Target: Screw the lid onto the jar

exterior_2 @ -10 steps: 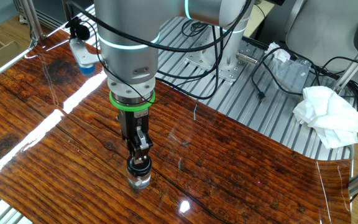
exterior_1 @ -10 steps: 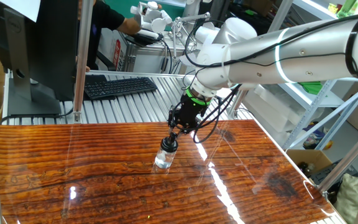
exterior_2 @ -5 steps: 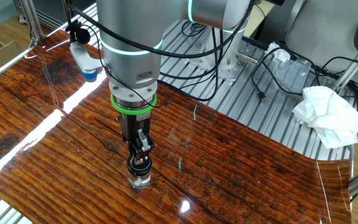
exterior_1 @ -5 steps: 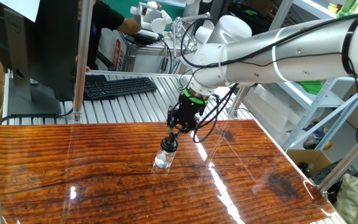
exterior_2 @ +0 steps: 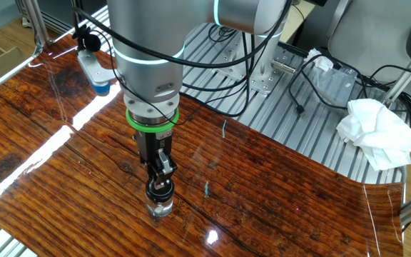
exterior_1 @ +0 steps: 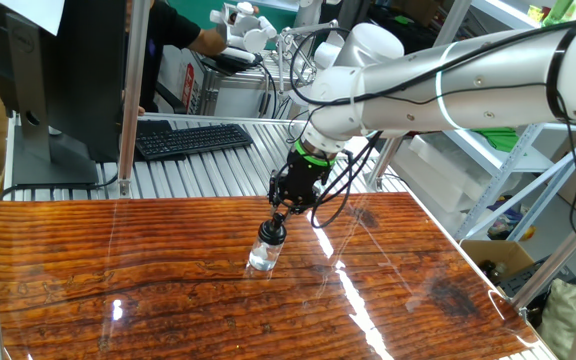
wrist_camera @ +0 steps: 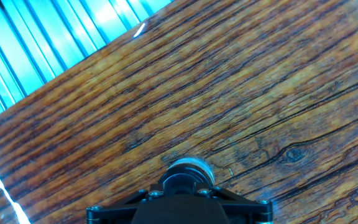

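A small clear jar (exterior_1: pixel 263 257) stands upright on the wooden table (exterior_1: pixel 168 300), near its middle. The dark round lid (exterior_1: pixel 271 232) sits on the jar's mouth. My gripper (exterior_1: pixel 279 212) comes down from above and is shut on the lid, its black fingers on either side of it. From the other side the jar (exterior_2: pixel 160 208) shows below the lid (exterior_2: pixel 160 190), with the gripper (exterior_2: pixel 160 187) straight above it. In the hand view the lid (wrist_camera: pixel 180 184) and the jar's rim (wrist_camera: pixel 194 165) peek out at the bottom edge between the fingers.
A keyboard (exterior_1: pixel 193 138) and a monitor (exterior_1: pixel 48 80) stand behind the table on the metal slats. A crumpled white cloth (exterior_2: pixel 377 132) lies off the table's far side. A blue-tipped white part is attached to the arm.
The arm's upper links have shifted slightly; the gripper stays on the lid over the jar, and the jar has not moved.
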Robot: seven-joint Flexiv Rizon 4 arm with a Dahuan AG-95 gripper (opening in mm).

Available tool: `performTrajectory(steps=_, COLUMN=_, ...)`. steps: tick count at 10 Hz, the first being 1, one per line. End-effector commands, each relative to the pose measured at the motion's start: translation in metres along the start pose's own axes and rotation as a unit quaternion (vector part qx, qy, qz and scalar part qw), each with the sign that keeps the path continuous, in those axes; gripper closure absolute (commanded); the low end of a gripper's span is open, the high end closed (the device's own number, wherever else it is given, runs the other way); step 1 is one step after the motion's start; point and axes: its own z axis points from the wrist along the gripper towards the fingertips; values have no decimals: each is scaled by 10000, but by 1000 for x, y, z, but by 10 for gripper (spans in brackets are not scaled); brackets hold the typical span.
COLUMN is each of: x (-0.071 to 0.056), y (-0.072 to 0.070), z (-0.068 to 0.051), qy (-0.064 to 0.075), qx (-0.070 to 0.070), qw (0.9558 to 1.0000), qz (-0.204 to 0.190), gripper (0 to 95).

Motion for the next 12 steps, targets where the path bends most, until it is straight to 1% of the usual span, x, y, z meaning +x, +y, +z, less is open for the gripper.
performTrajectory(steps=1, x=-1, y=-1, z=6, qy=55, qx=18, qw=10000, qz=25, gripper=950)
performTrajectory(steps=5, x=-1, y=0, z=4, qy=127, qx=35, qw=9999, qz=61, gripper=950)
performTrajectory(steps=8, x=0, y=1, z=4, qy=128, qx=45, qw=9999, qz=68, gripper=950)
performTrajectory(steps=10, x=0, y=1, z=3, qy=149, qx=3, qw=9995, qz=286, gripper=950)
performTrajectory(steps=12, x=0, y=1, z=3, qy=139, qx=25, qw=9994, qz=329, gripper=950)
